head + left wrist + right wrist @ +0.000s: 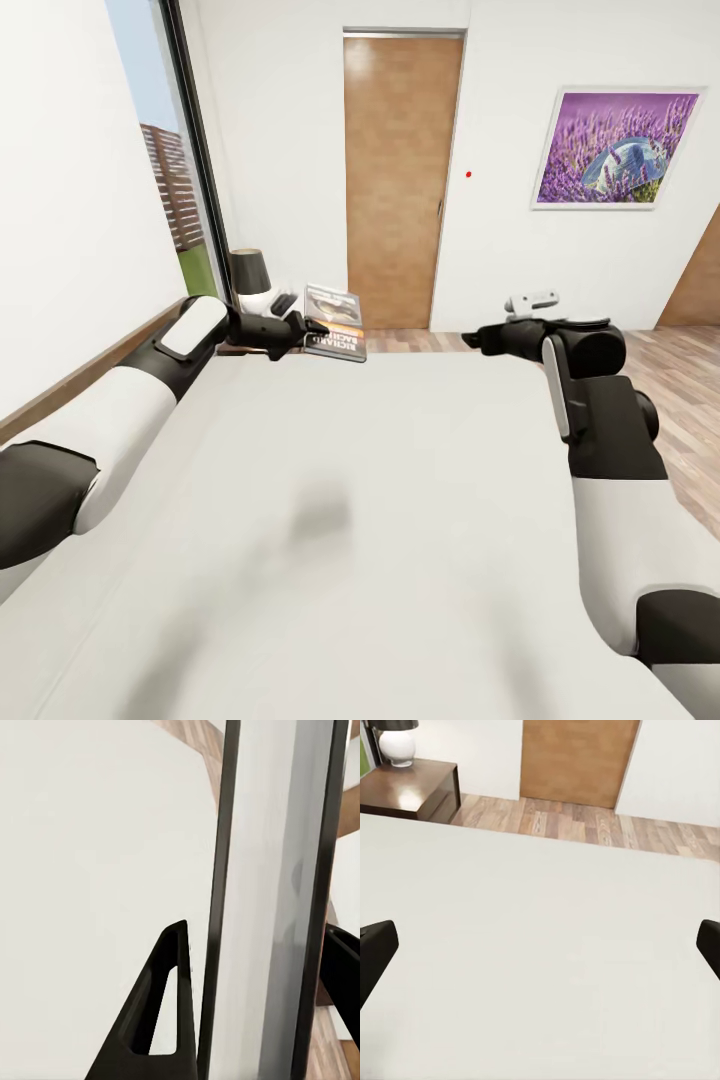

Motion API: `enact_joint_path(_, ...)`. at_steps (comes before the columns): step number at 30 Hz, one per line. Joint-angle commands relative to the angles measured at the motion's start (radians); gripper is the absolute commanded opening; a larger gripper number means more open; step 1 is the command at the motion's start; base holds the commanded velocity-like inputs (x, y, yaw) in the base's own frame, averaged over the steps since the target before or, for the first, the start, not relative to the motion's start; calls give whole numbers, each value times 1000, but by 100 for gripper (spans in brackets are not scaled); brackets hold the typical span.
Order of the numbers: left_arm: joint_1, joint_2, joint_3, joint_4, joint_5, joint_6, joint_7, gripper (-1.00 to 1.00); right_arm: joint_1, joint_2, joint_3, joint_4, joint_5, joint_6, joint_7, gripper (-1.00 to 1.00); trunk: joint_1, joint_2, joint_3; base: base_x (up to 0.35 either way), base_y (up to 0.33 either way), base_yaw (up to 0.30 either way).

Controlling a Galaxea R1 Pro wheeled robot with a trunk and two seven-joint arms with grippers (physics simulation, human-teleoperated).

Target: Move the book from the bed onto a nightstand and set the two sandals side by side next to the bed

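Note:
My left gripper (303,334) is shut on the book (335,324), a thick hardcover with a dark cover and an orange band. It holds the book tilted above the far left corner of the bed (380,520), beside the lamp. Seen edge-on, the book (270,907) stands between the two black fingers (161,1005). My right gripper (474,341) hovers over the mattress's far edge, open and empty (540,952). The nightstand (412,789) of glossy dark wood stands past the bed's corner. The sandals are out of view.
A lamp (250,275) with a white base and black shade stands on the nightstand. A brown door (400,180) is in the far wall, with a lavender picture (612,148) to its right. Wood floor (690,390) runs along the bed's right side. A tall window (170,170) is on the left.

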Motion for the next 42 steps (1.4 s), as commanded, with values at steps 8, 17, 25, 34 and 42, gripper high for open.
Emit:
enact_joint_path(8, 1, -2, -5, -2, 12, -1, 15, -100, 8, -1, -2, -8, 11, 4, 8, 100, 0, -1, -1, 0, 0, 0)
enact_joint_path(17, 4, -5, -4, -2, 12, -4, 18, -100, 10, -1, -4, -10, 12, 4, 8, 100, 0, -1, -1, -29, -1, 0)
enact_joint_path(25, 5, -6, -4, -2, 12, -3, 18, -100, 10, -1, -3, -10, 13, 4, 8, 100, 0, -1, -1, -168, -61, 0)
enact_joint_path(34, 5, -6, -4, -3, 12, -2, 18, -100, 11, -1, -2, -10, 13, 4, 7, 100, 0, -1, -1, -231, -99, 0)
enact_joint_path(42, 5, -6, -4, -3, 12, -2, 18, -100, 11, 0, -1, -10, 13, 4, 7, 100, 0, -1, -1, -207, -44, 0)
